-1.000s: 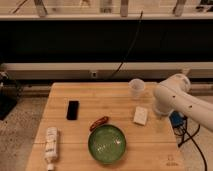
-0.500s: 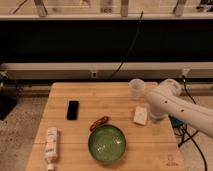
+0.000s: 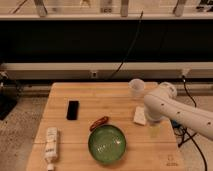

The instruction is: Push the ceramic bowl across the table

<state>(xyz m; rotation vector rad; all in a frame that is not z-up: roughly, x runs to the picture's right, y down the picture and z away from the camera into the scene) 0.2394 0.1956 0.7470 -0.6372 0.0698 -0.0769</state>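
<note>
- One arm (image 3: 172, 109) comes in from the right; its jaws hang low over the table (image 3: 90, 95), just right of the ceramic bowl (image 3: 107, 144) and apart from it, spread wide, holding nothing.
- I judge this near top-down stance sets up a shove.
- Bowl sits front-centre: round, glossy dark green, lighter speckled inside, empty.

Glossy glazed ceramic bowl (image 3: 107, 144); matt, plank-grained wooden table (image 3: 100, 95).
</note>
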